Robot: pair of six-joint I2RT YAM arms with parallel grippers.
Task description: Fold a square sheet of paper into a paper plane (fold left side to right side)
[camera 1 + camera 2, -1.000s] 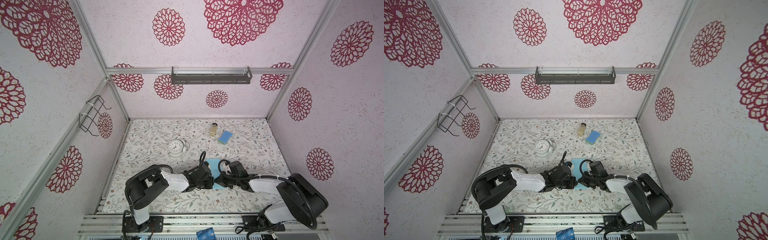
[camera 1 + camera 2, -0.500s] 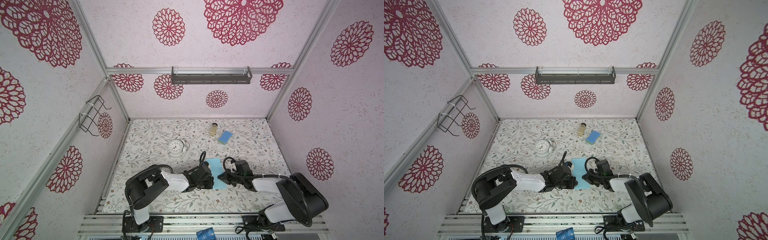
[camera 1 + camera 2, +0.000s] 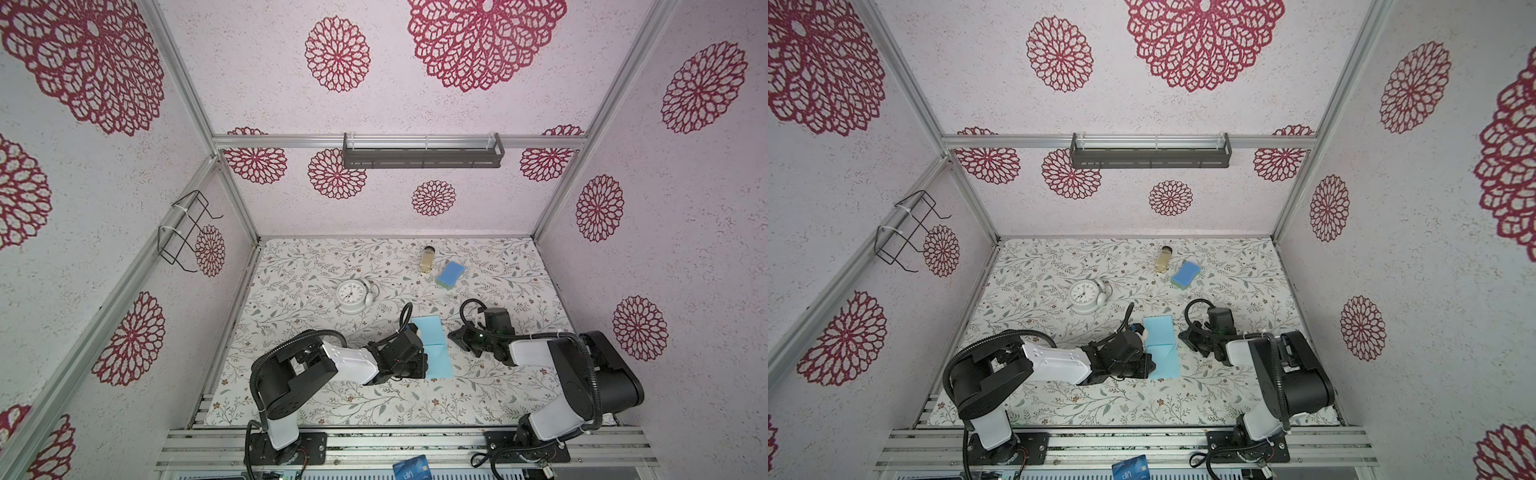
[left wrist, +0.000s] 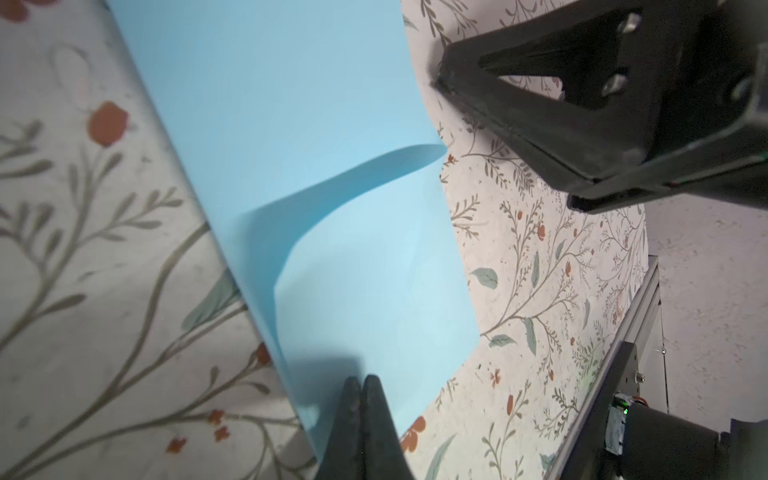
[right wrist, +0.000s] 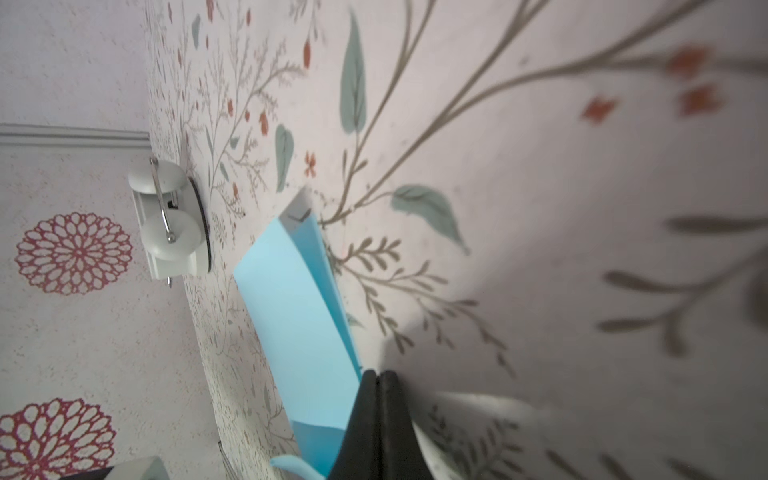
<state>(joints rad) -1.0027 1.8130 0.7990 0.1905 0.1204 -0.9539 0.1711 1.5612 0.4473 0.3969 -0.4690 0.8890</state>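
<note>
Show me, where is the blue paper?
In both top views the blue paper lies between the left gripper and the right gripper, below and right of the white clock.

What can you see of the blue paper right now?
The square sheet of paper is thin, matte, light blue and unmarked, folded to a rectangle on the floral table. One flap curls up. The shut left gripper rests over its left edge; the shut right gripper sits just off its right edge.
</note>
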